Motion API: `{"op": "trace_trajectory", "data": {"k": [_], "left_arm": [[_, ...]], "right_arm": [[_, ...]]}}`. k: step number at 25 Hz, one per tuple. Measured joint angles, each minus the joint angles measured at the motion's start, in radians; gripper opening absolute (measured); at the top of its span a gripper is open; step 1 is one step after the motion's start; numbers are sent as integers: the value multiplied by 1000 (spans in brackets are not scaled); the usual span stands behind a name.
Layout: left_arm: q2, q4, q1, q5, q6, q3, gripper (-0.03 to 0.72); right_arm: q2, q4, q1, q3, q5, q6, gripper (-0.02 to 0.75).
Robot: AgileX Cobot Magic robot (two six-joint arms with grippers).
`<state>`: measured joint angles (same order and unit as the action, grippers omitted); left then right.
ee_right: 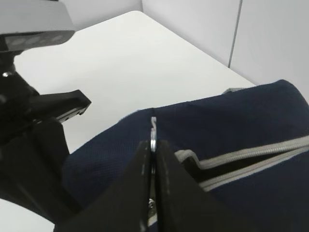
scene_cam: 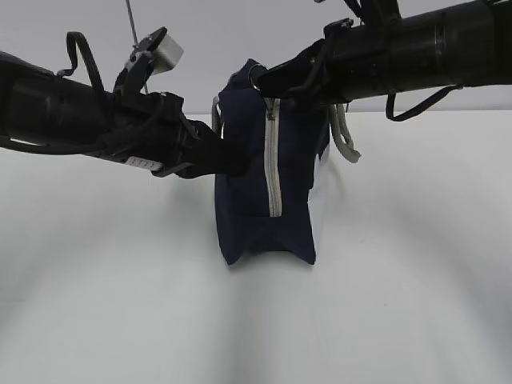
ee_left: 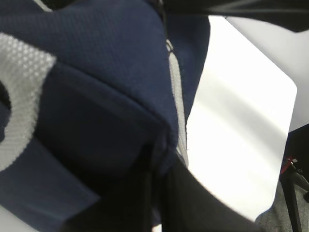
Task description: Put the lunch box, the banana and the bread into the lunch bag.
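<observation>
With the lunch bag [scene_cam: 268, 180] standing on the white worktop [scene_cam: 400, 280], the left gripper [ee_left: 157, 159] clenched on its navy fabric and the right gripper [ee_right: 152, 154] clamped on the ring pull [ee_right: 153, 137], the bag-opening step appears underway, calling next for drawing the zipper [scene_cam: 274, 160] along while the left steadies.

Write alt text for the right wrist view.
The right gripper is shut on the metal ring pull of the navy lunch bag, whose grey zipper gapes slightly. The left arm stands at left over the white table.
</observation>
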<state>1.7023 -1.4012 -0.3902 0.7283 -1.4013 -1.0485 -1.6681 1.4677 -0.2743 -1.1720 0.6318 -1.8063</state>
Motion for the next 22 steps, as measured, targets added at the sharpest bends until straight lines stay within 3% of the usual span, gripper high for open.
{"op": "trace_trajectory", "data": {"k": [12, 22], "left_arm": [[0, -3, 0, 23, 0, 0, 5], [0, 41, 0, 57, 0, 0, 5]], "right_arm": [[-87, -135, 130, -153, 388, 67, -16], [-105, -146, 130, -214, 382, 94, -16]]}}
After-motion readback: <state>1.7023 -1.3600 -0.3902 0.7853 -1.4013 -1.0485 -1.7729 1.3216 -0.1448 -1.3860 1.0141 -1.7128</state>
